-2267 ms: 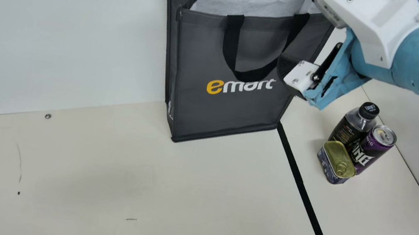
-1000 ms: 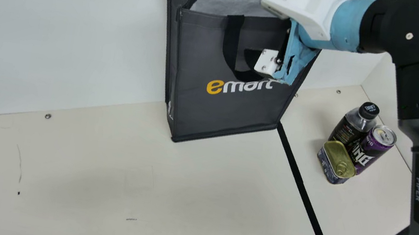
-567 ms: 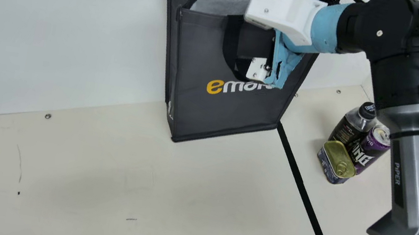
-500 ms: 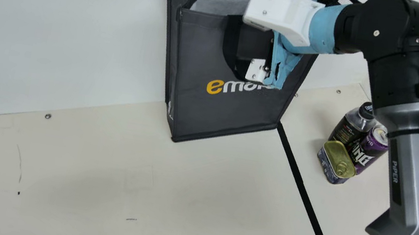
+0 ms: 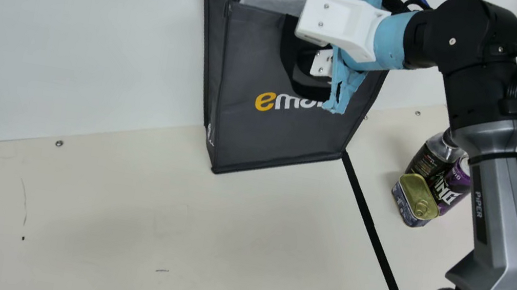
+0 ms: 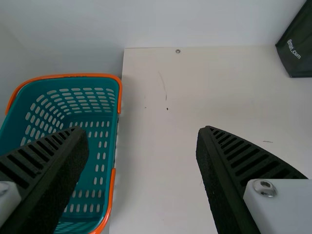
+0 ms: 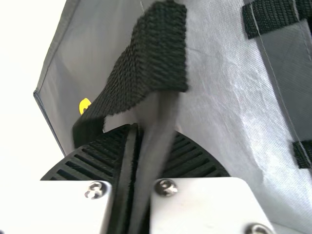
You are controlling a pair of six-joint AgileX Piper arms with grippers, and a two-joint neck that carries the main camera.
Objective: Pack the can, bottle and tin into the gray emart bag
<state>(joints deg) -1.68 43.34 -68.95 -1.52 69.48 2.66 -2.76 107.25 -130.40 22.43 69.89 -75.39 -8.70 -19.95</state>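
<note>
The gray emart bag (image 5: 275, 137) stands upright lengthwise, mouth up; my right gripper (image 5: 322, 64) clamps its rim, nearly together; my left gripper (image 6: 142, 130) gapes wide.

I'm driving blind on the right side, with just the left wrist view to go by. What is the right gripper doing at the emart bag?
Observer: The right gripper is shut on the gray fabric of the emart bag.
Operator: And where are the can, bottle and tin?
Observer: Grouped together on the table, outside the bag and to its right in the main view.
</note>
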